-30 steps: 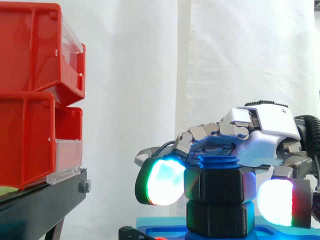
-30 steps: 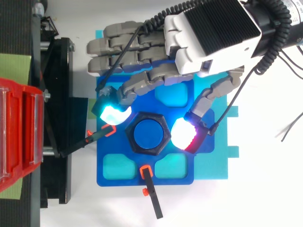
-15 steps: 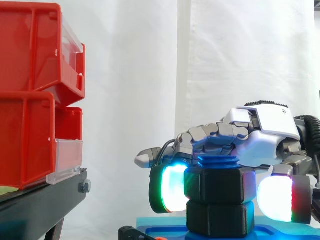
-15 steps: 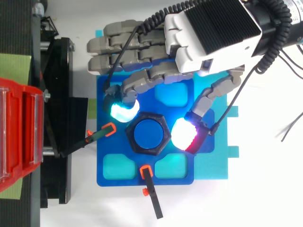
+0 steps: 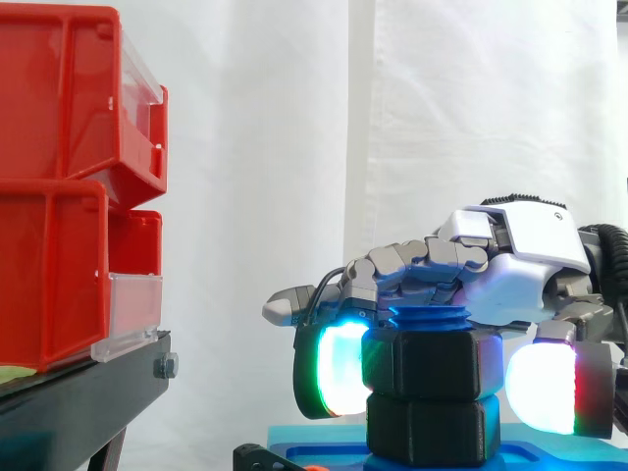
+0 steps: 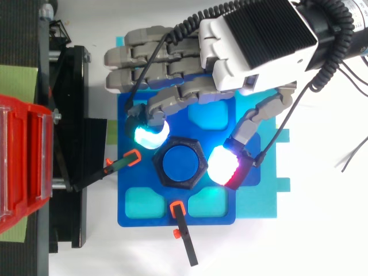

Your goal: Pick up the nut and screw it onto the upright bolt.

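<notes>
The robot hand [image 6: 253,52] reaches over the upright blue threaded bolt [image 5: 429,319] from behind and pinches the black hexagonal plastic nut [image 5: 432,365] threaded on it. One curled finger sets its cyan-green pad [image 6: 150,133] against the nut's far-left corner. The thumb's white-and-red pad [image 6: 225,167] bears on the opposite side, to the bolt's right. Opposed like this, the two pads can turn the nut about the bolt's axis. The remaining fingers lie side by side, nearly straight, behind the bolt, out of the way. The nut sits well down the thread, with a few blue turns showing above it. A narrow gap shows between it and the second black hexagonal body [image 5: 432,427] at the bolt's foot, so I judge the screwing to be nearly done, with little travel left. The bolt stands at the middle of a blue fixture plate [image 6: 122,195] on the white bench [image 6: 299,241]. Two black clamps with orange tips, one left of the bolt [image 6: 132,158] and one in front of it [image 6: 179,215], grip the plate, presumably so it resists the twisting. Stacked red plastic bins [image 5: 59,196] on a black stand [image 5: 88,392] sit well to the bolt's left.
</notes>
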